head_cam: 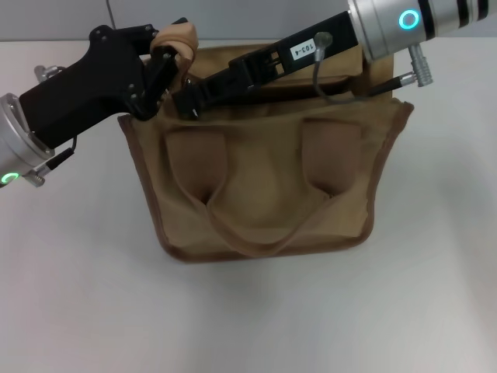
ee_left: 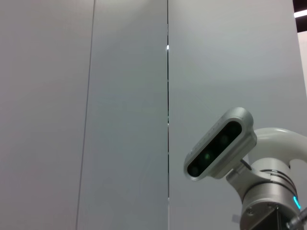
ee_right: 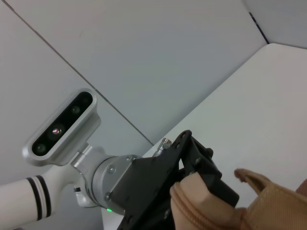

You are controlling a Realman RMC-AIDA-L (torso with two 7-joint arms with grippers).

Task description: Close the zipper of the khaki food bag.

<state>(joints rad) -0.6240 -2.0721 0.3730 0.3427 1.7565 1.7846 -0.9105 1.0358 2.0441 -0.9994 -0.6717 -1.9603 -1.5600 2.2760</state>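
Observation:
The khaki food bag (head_cam: 264, 194) stands upright in the middle of the white table, its front strap handle (head_cam: 256, 237) hanging down its near face. My left gripper (head_cam: 161, 68) is at the bag's top left corner, shut on a khaki fabric tab (head_cam: 177, 37) that it holds raised. The right wrist view shows that grip close up, with the left gripper (ee_right: 204, 175) closed on the folded fabric tab (ee_right: 192, 203). My right gripper (head_cam: 186, 102) reaches across the bag's top from the right and ends near that corner. The zipper is hidden under the right arm.
The white table (head_cam: 93, 295) extends in front of the bag and to both sides. A grey wall panel (ee_left: 120, 96) stands behind. The right arm's wrist camera (ee_left: 220, 148) shows in the left wrist view. Cables (head_cam: 388, 81) hang off the right wrist above the bag.

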